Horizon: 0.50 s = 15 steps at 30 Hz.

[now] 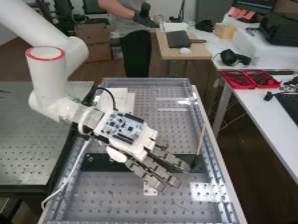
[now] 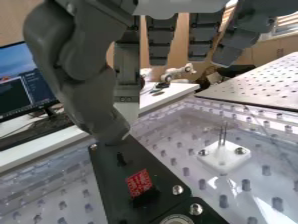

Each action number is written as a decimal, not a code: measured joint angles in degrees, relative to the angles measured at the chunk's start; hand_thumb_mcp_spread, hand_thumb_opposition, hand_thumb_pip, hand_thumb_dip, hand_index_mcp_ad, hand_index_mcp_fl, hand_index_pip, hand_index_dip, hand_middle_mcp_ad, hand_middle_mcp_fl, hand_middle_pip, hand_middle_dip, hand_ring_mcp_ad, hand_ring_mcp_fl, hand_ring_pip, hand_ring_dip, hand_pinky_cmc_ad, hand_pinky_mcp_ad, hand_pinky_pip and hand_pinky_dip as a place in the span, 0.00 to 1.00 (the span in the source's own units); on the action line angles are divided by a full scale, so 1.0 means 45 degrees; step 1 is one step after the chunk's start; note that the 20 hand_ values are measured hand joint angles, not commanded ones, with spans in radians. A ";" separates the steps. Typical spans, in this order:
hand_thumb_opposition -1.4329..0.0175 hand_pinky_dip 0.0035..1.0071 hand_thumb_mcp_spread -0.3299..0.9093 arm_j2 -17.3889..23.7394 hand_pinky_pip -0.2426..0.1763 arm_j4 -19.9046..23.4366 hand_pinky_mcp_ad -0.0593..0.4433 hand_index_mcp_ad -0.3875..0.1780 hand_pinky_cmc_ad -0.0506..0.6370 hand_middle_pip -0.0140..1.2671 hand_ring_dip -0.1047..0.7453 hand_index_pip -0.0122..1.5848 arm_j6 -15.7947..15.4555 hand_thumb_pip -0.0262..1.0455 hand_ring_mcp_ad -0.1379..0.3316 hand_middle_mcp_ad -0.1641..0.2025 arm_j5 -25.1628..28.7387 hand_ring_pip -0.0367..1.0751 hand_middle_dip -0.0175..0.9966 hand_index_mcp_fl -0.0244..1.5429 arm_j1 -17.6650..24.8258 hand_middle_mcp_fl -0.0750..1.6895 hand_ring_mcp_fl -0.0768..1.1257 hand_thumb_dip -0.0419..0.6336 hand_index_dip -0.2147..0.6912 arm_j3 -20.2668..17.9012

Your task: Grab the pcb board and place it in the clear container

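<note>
And on the left, a white cable (image 1: 68,175) trails down beside the perforated surface (image 1: 100,197), well apart from the fingers. Next comes the dark plate (image 1: 96,162), running crosswise beneath the hand (image 1: 151,169)! The fingers are spread and nearly straight, thumb standing off, nothing pinched. Riding on the back of the hand: a circuit board (image 1: 123,127). Below the hand, on the dark plate near the thumb's tip, a small red board (image 2: 140,183) leans; which board is the task's pcb, I cannot tell. Just past the fingers, a white bracket (image 1: 151,188); beside the fingertips, a thin stick (image 1: 201,137) slants up; farther right, a clear wall (image 1: 214,150).
</note>
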 joint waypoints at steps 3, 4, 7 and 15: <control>0.35 0.17 0.63 -0.0192 0.40 0.0059 0.46 0.58 0.50 0.12 0.15 0.99 0.0038 0.70 0.66 0.54 -0.0014 0.11 0.17 0.14 0.0017 0.04 0.06 0.56 0.56 0.0082; 0.35 0.17 0.63 -0.0244 0.40 0.0032 0.47 0.59 0.50 0.12 0.15 0.99 0.0051 0.70 0.67 0.55 -0.0025 0.11 0.17 0.15 0.0020 0.04 0.06 0.56 0.56 0.0114; 0.35 0.17 0.63 -0.0403 0.40 -0.0123 0.46 0.59 0.50 0.12 0.14 0.99 0.0148 0.70 0.68 0.55 -0.0064 0.11 0.17 0.15 0.0024 0.04 0.06 0.56 0.56 0.0226; 0.34 0.17 0.64 -0.0473 0.40 -0.0242 0.46 0.59 0.50 0.12 0.14 0.97 0.0144 0.71 0.69 0.54 -0.0096 0.11 0.19 0.15 0.0051 0.04 0.06 0.58 0.54 0.0283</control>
